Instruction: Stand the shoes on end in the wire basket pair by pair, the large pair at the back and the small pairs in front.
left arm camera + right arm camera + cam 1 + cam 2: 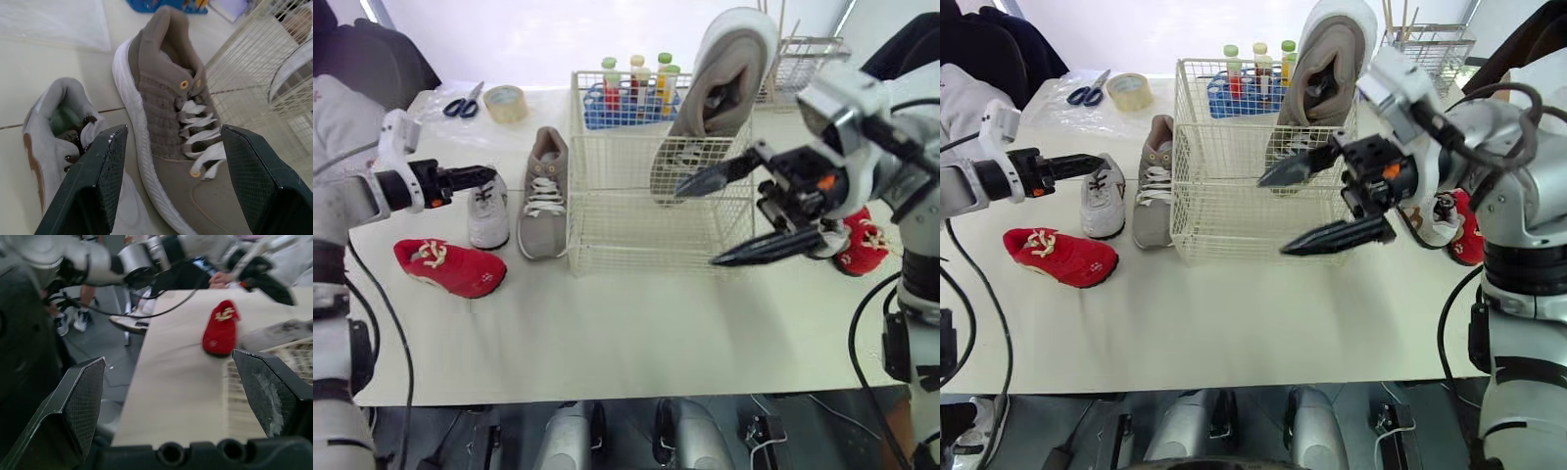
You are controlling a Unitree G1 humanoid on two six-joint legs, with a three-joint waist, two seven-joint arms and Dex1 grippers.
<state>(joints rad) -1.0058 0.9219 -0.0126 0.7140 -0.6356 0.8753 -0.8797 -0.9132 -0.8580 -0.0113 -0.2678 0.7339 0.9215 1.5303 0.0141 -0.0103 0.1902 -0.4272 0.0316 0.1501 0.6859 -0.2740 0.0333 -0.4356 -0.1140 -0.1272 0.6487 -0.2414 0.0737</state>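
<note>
Though barely begun, already counts one shoe placed: large taupe shoe (724,88) stood on end, heel uppermost by the look of it, leaning in the back right corner of the wire basket (607,211), set mid-worktop toward the far edge. Leaves five to go, judging by what lies outside.

Needs next the taupe mate (543,191), flat on its sole just beside the basket's left wall, to fill the back row. Needs then the small pairs in front:
- small white shoe (489,213) close against the mate's outer side
- red shoe (448,266) nearer the left front of the worktop
- second red shoe (867,245) by the right edge
- second white shoe (1435,217) beside it, half hidden behind the right arm

Left gripper (487,177) part open and empty, poised over the seam between white shoe and taupe mate. Right gripper (1271,216) open wide and empty, held before the basket's right half.

Along the far edge: blue crate of bottles (631,93) right behind the basket, tape roll (506,103) and scissors (462,105) toward the far left corner, second wire rack (808,59) at the far right corner. None of these between grippers and shoes.

Likeliest nuisances, as a judgement: white shoe crowding the mate on the grasp side, tall basket rim to lift over, and leaning taupe shoe liable to tip if knocked.
</note>
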